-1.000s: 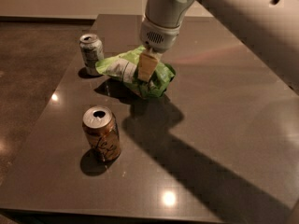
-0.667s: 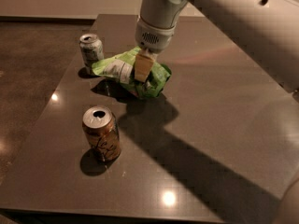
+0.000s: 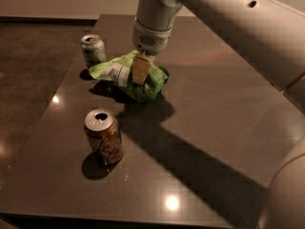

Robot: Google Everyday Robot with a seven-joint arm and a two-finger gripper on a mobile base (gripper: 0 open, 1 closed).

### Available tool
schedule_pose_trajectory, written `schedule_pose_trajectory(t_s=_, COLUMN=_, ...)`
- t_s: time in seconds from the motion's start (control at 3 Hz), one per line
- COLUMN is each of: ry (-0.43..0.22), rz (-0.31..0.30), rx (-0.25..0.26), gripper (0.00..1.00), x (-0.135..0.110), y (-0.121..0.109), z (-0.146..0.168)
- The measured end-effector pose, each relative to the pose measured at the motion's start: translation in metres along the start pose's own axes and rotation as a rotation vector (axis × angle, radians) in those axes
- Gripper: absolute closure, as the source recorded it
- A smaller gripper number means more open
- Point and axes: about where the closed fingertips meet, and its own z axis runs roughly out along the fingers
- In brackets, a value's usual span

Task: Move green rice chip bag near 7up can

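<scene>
The green rice chip bag (image 3: 125, 75) is a crinkled light-green bag with a white label panel. It rests on the dark table, its left tip close to the 7up can (image 3: 93, 50), a small silver-white can with green markings at the table's far left. My gripper (image 3: 139, 70) comes down from above and is opening at the bag's middle; one tan finger (image 3: 139, 71) shows in front of the bag. The bag's shadow lies on the table beneath it.
A brown-orange can with dark script (image 3: 103, 136) stands upright in front of the bag, nearer the camera. The dark table (image 3: 214, 104) has its left edge just past the cans. My arm spans the upper right.
My gripper has carried the bag a little to the left, bringing its tip closer to the 7up can. Both cans have stayed put.
</scene>
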Motion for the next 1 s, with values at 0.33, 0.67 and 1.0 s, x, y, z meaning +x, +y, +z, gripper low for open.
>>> schedule_pose_trajectory(t_s=0.33, ry=-0.003, rz=-0.001, rx=0.002, gripper=0.06, x=-0.0015, y=-0.0006, z=0.0015)
schedule_pose_trajectory(t_s=0.67, ry=-0.006, rz=-0.002, rx=0.003, gripper=0.00, x=-0.0025, y=-0.0010, z=0.0026)
schedule_pose_trajectory(t_s=1.0, ry=-0.006, rz=-0.002, rx=0.003, gripper=0.00, x=-0.0025, y=-0.0010, z=0.0026)
